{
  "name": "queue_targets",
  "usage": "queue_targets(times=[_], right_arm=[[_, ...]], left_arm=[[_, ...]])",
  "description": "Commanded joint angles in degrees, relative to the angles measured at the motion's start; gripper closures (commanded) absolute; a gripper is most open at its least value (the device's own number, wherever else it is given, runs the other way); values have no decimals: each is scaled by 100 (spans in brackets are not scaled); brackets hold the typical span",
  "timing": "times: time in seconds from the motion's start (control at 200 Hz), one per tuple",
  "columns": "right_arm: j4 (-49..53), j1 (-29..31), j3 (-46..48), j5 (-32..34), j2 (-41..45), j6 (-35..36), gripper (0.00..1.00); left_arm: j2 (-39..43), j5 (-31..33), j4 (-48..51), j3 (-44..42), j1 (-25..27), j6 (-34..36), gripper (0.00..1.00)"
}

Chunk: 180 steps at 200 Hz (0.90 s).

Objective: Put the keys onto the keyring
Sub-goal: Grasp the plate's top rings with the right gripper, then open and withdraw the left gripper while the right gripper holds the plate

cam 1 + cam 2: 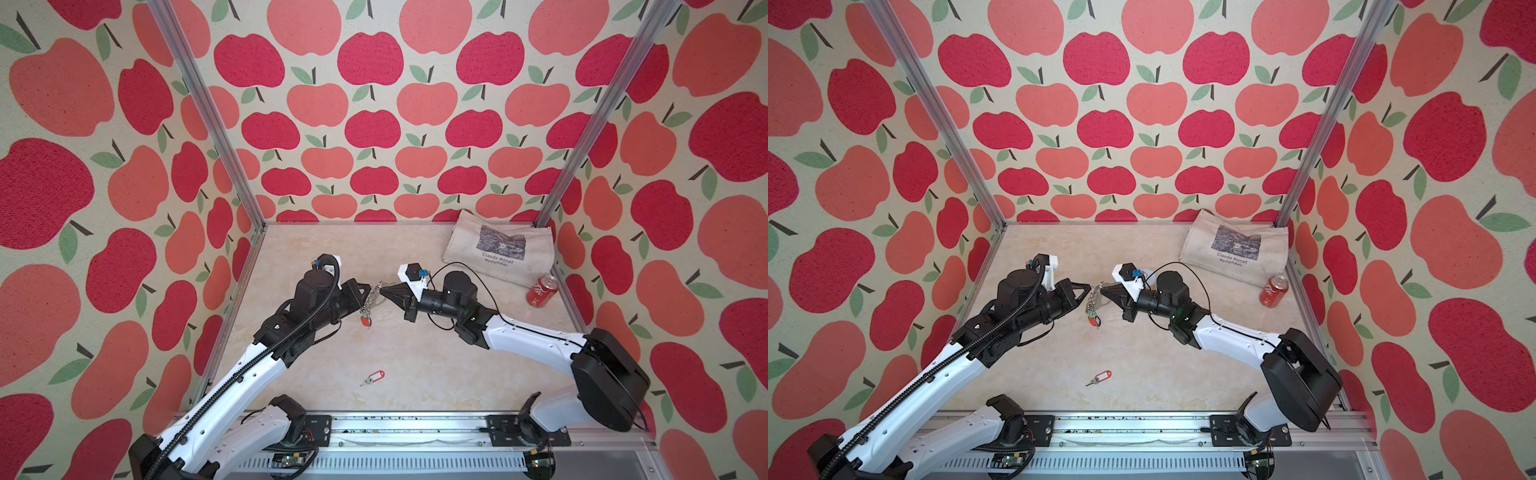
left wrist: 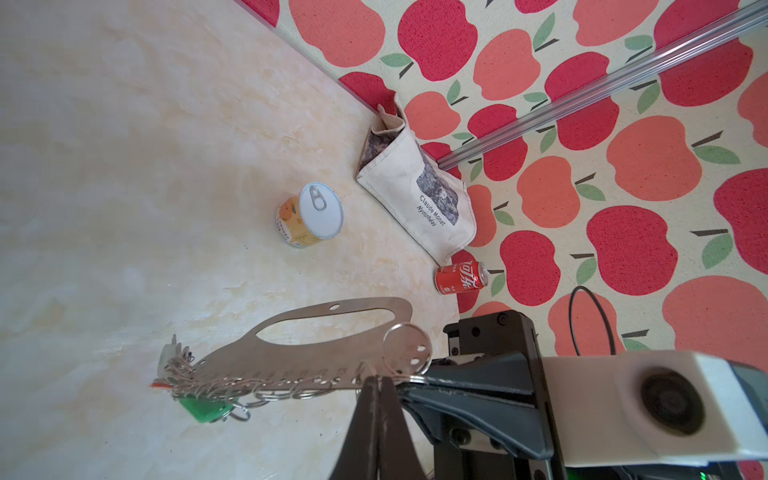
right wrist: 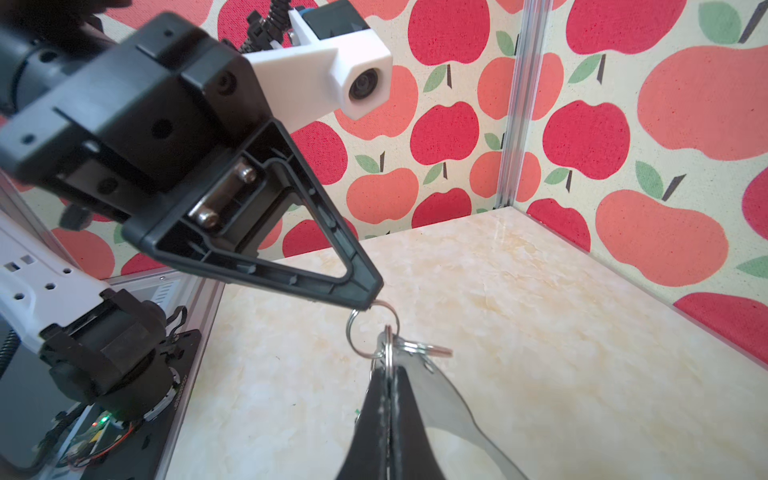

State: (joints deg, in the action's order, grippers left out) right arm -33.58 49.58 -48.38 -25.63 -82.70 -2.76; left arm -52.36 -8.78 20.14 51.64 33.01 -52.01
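— Left wrist view: the black left gripper seems pinched on a thin wire ring at the end of the flat grey metal half-oval keyring, held up off the pale marbled table.

— Small silver keys on green and red plastic tags hang from its far end; another red-tagged key lies loose nearer the front. The black right gripper is clamped together on that same end.

— Half done, I reckon. Next, one arm must let go and fetch the loose key.

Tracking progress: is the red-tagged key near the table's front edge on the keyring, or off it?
Off. The red-tagged key lies alone on the table, clearly apart from the keyring; nothing links them.
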Motion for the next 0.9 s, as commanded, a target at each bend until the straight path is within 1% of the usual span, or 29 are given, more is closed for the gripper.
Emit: queue_targets(times=[0.0, 0.035, 0.07, 0.11, 0.145, 0.24, 0.365, 0.415, 0.48, 0.575, 0.71, 0.76, 0.84, 0.895], right_arm=[[2233, -19, -620, -68, 476, 637, 100], [2800, -27, -797, -40, 516, 747, 100], [3355, -36, -991, -70, 526, 840, 100], [3986, -42, -1230, -100, 482, 968, 100], [4513, -37, -1457, -106, 411, 1072, 100], [5409, -26, -1860, -86, 285, 1298, 100], [5746, -25, -2015, -31, 361, 1455, 100], [5885, -40, -2100, -27, 375, 1489, 100], [6206, -125, -2320, -184, 249, 1510, 100], [6647, -142, -2610, -270, 15, 1638, 100], [6526, -142, -2560, -259, 63, 1606, 100], [6532, -143, -2591, -267, 69, 1613, 100], [6536, -142, -2624, -311, 87, 1624, 100], [6465, -142, -2617, -311, 137, 1614, 100]], left_arm=[[253, 742, 914, 7, -208, 325, 66], [329, 787, 966, -33, -290, 347, 55], [417, 815, 932, -78, -338, 372, 47], [506, 817, 813, -122, -368, 429, 43], [545, 812, 727, -132, -384, 475, 41], [496, 600, 432, -101, -380, 659, 40], [416, -309, -396, -259, -366, 888, 43], [441, -552, -656, -356, -343, 956, 45], [487, -879, -904, -428, -331, 1123, 47], [525, -1402, -1210, -479, -243, 1366, 47], [391, -1936, -1461, -414, -25, 1615, 47], [321, -2079, -1560, -388, 70, 1709, 45], [162, -2186, -1502, -265, 266, 1957, 45], [49, -2099, -1279, -112, 399, 2175, 47]])
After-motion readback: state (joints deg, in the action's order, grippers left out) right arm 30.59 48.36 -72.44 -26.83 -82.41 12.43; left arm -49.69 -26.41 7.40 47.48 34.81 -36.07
